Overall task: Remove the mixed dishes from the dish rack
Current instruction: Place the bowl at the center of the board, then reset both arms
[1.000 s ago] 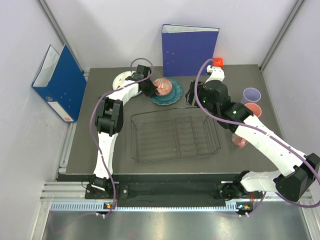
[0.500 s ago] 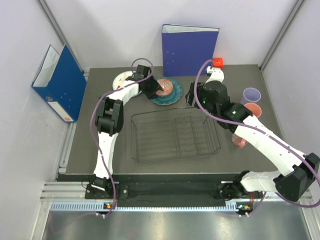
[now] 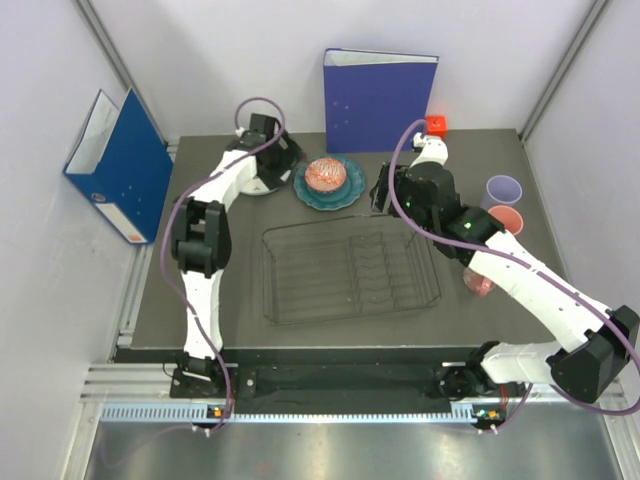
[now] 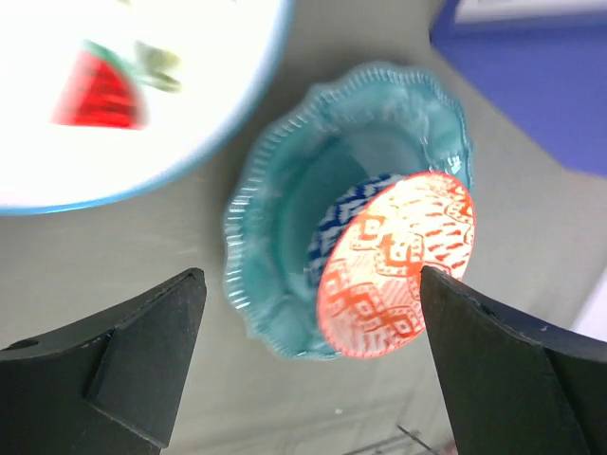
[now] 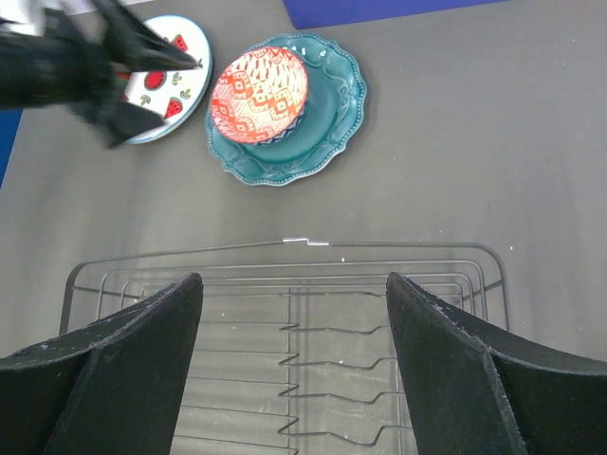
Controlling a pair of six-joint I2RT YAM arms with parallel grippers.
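- The table (image 3: pixel 245 335) carries the dish rack (image 3: pixel 350 268) at its middle.
- Right hand (image 5: pixel 292 284): jaws standing well apart, gripping nothing, above the rack's far rim.
- Left hand (image 4: pixel 308 284): jaws spread wide, holding nothing, over the white watermelon plate (image 4: pixel 57 142) and beside the teal plate (image 4: pixel 275 218).
- Both plates lie on the table beyond the rack.
- The lavender cup (image 3: pixel 503 190) and two pink cups (image 3: pixel 507 218) stand to the rack's right.
- The red-and-blue patterned bowl (image 5: pixel 259 95) sits in the teal plate.
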